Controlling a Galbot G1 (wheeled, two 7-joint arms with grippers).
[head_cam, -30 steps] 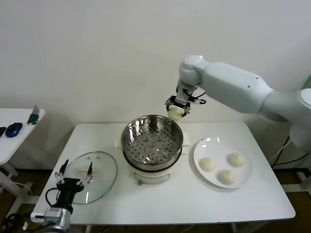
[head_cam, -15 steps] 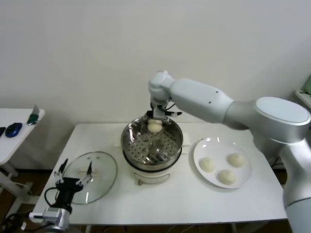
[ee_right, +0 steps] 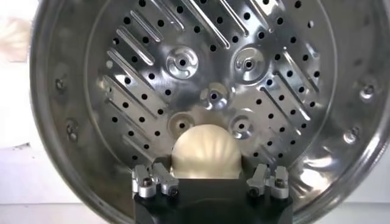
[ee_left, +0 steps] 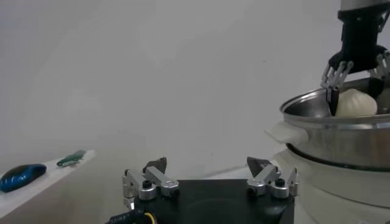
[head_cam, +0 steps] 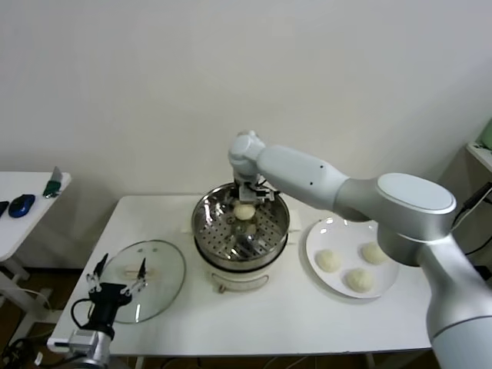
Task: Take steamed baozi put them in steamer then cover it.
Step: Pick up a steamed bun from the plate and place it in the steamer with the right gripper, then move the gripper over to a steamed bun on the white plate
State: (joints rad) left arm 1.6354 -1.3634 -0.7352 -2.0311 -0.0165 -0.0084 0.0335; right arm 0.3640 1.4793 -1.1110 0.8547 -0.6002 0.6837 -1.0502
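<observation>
Head view showed the right hand (head_cam: 244,201) holding one baozi (head_cam: 244,211) over the steamer (head_cam: 241,227), apparently unreleased. Three baozi (head_cam: 328,260) remained on the plate (head_cam: 387,286). The cover (head_cam: 146,278) lay on the worktop (head_cam: 307,315) near the left hand (head_cam: 117,275), fingers spread.

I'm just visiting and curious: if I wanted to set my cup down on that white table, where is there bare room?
Bare table runs along the near edge, in front of the steamer and plate, and at the far left corner behind the glass lid. The middle is crowded: the right gripper holds a bun in the steamer. The left gripper hovers by the lid.
</observation>
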